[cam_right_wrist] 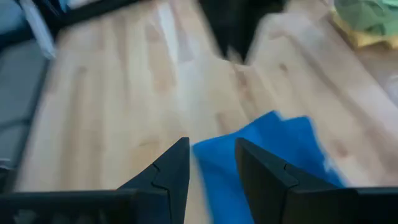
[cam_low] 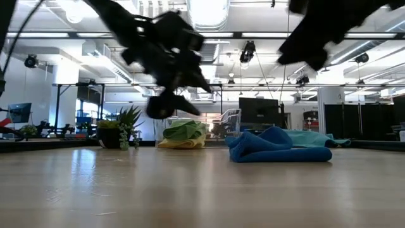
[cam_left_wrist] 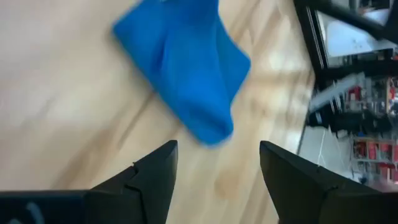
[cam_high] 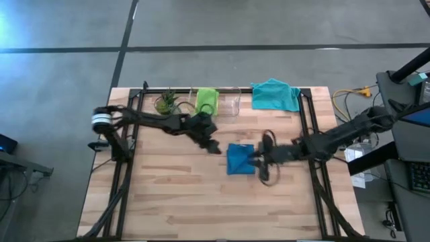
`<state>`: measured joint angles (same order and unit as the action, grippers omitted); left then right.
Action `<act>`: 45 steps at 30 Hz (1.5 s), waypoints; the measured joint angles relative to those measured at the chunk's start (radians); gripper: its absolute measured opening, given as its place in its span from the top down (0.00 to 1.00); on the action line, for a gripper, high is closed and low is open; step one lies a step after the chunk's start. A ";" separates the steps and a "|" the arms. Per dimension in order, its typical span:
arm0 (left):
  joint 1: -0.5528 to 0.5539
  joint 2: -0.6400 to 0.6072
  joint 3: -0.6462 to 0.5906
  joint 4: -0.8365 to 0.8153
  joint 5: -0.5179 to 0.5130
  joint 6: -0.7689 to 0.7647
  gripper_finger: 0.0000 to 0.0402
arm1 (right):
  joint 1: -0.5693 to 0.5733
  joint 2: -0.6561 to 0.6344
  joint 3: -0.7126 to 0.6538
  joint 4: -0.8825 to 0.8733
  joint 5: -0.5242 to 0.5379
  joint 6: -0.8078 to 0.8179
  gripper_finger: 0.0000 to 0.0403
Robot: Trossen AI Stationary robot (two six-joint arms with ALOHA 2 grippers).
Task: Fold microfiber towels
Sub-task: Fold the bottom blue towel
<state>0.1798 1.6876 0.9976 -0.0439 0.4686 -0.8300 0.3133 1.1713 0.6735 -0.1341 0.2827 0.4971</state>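
Note:
The dark blue towel lies folded in a thick bundle on the middle of the table; in the low view the towel rests flat on the wood. My left gripper hovers open just to its left and slightly farther back, with the towel ahead of its fingers. My right gripper hangs open over the towel's right edge, raised clear of it. A lime green towel sits on a yellow one at the far edge, a teal towel beside them.
A small potted plant and a clear plastic bin stand along the far edge, beside the towels. Black frame rails run down both sides of the table. Bare wood stretches across the near half.

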 joint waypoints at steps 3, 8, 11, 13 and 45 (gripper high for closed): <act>-0.024 -0.131 -0.130 0.010 -0.010 -0.001 0.47 | -0.153 0.072 0.040 -0.016 -0.167 -0.149 0.69; -0.092 -0.355 -0.305 0.022 -0.062 -0.021 0.47 | -0.356 0.261 0.172 -0.047 -0.505 -0.479 0.69; -0.127 -0.463 -0.379 0.046 -0.114 -0.029 0.47 | -0.398 0.390 0.304 -0.159 -0.563 -0.687 0.69; -0.145 -0.523 -0.421 0.026 -0.138 -0.032 0.47 | -0.412 0.484 0.405 -0.280 -0.571 -0.808 0.69; -0.169 -0.676 -0.578 0.039 -0.155 -0.080 0.47 | -0.434 0.861 0.871 -0.777 -0.525 -0.916 0.98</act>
<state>0.0113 1.0119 0.4194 -0.0052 0.3134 -0.9096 -0.1204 2.0324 1.5446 -0.9112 -0.2424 -0.4194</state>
